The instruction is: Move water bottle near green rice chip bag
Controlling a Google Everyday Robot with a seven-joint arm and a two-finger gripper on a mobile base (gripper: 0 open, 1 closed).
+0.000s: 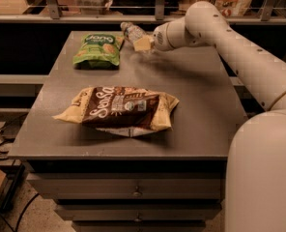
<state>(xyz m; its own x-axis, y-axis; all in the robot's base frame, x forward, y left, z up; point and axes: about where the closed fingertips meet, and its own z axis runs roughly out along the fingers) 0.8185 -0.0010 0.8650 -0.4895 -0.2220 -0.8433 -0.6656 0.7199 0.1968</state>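
Note that the near end of the water bottle (131, 31) is covered by the gripper (142, 43), so you see only its clear, crinkled far part and cap end, pointing up and to the left. The gripper's pale fingers are opening to release the bottle. You cannot tell whether the bottle touches the surface below it. The bottle sits tilted over the far part of the table (201, 95), just beside the upper right corner of the green rice chip bag (97, 49). The arm (239, 47) is cut off at the right edge, and the robot body (264, 178) fills the lower right corner and hides that side of the table. The arm is smooth, rounded, off-white plastic. The green rice chip bag is glossy film with white lettering and lies flat near the far left corner. A larger brown-and-cream bag (119, 111) lies crumpled at the table centre, well apart from the green one, with its ends flared. The table top is flat, matt grey and rectangular, with drawers (133, 193) below the front edge. Behind the table runs a metal rail (85, 18), and the items beyond it are too dim to identify. Dark cables (0, 139) lie on the floor at the left.
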